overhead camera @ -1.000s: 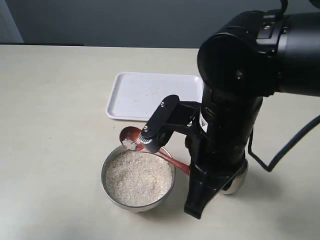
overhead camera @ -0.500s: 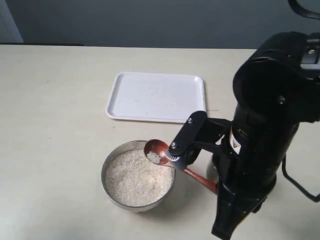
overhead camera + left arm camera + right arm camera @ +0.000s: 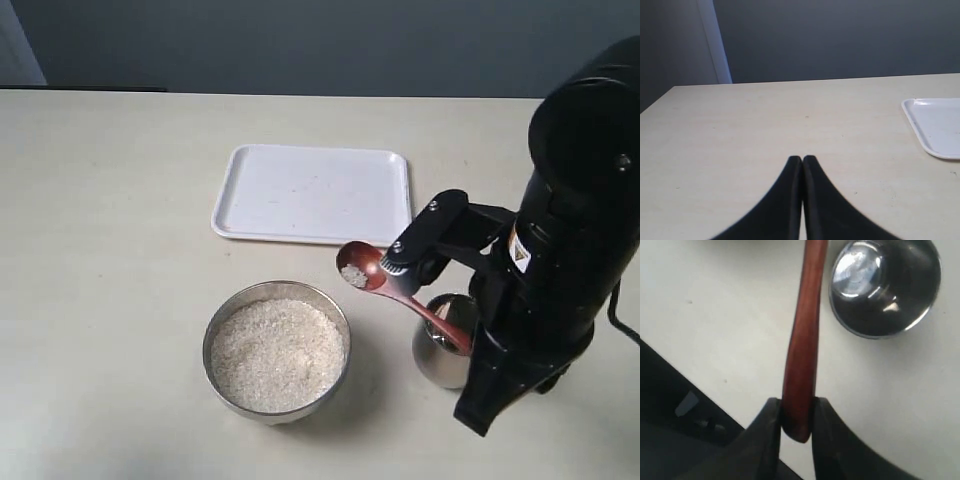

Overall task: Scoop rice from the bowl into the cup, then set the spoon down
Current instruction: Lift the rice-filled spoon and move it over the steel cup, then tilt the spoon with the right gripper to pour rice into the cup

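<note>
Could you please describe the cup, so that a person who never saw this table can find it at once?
Start at the white tray in the middle of the pale table; nearer the camera stand two steel vessels. The cup is the right-hand one, partly behind the black arm. Unlike the wide bowl full of rice, it is small, narrow and mirror-bright inside.

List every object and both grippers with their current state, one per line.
bowl: upright on the table, nearly full of rice
spoon: lifted off the table, a few grains in it
cup: upright, no rice visible inside
white tray: flat on the table
right gripper: shut on the spoon's handle
left gripper: shut, holding nothing
</note>
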You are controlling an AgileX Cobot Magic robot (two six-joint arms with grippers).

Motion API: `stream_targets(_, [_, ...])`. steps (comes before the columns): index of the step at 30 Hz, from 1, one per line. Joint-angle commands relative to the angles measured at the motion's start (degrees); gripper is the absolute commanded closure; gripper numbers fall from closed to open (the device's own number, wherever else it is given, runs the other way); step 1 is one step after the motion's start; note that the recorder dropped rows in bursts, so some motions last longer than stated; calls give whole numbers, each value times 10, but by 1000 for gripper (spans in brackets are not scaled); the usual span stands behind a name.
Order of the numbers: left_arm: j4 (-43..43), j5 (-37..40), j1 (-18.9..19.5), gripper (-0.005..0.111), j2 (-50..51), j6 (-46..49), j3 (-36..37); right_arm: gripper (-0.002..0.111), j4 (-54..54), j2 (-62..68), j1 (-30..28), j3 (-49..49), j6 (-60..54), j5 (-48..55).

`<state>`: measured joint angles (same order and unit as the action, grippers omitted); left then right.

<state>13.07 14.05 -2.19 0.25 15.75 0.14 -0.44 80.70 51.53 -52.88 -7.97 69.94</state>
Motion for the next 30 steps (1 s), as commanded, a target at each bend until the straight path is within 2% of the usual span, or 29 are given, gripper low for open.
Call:
stream_targets(1, [-2, -6, -4, 106, -2, -2, -1, 107, -4, -22, -23, 18, -2, 0])
stream_targets(22, [-2, -6, -4, 106, -2, -2, -1, 107, -14, -124, -42, 152, 40, 0])
stream_targets(30, [-2, -6, -4, 106, -2, -2, -1, 107, -81, -136, -42, 156, 66, 0])
